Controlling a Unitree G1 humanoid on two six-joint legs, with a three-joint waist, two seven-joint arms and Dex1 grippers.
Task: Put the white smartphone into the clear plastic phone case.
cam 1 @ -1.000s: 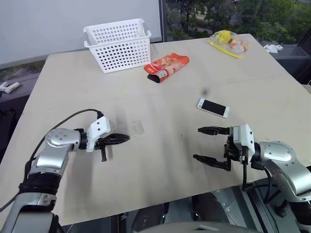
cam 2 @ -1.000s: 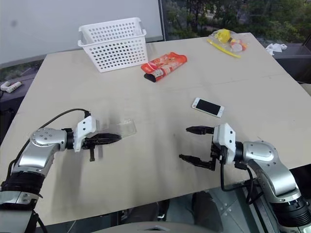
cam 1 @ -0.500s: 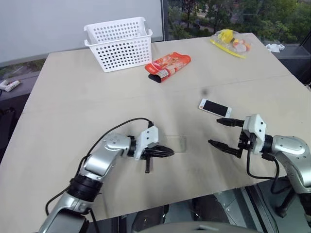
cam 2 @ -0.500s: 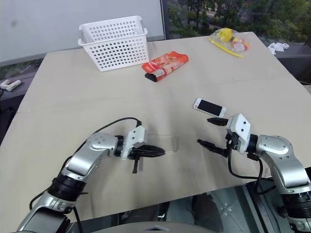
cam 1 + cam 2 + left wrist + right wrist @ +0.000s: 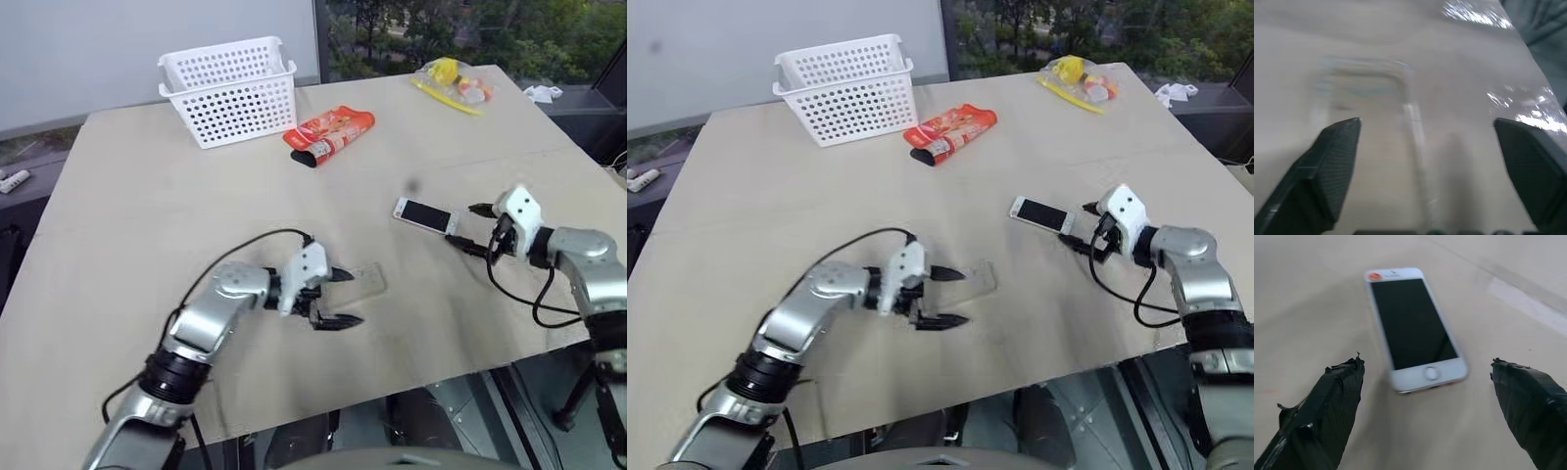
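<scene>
On table (image 5: 147, 225), clear case (image 5: 364, 281) empty beside released left hand (image 5: 338, 297), white smartphone (image 5: 424, 214) before released right hand (image 5: 468, 227)

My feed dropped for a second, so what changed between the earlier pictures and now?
The left tool carried the clear plastic phone case toward the table's middle, then opened and let it go; it lies flat. The right tool reached forward, open, up to the white smartphone. Phone, white perforated basket and red snack packet stayed put.

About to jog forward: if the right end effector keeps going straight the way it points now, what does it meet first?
The white smartphone. It lies flat on the table, just ahead of the open right end effector and roughly centred between its fingers, with nothing in between.
</scene>
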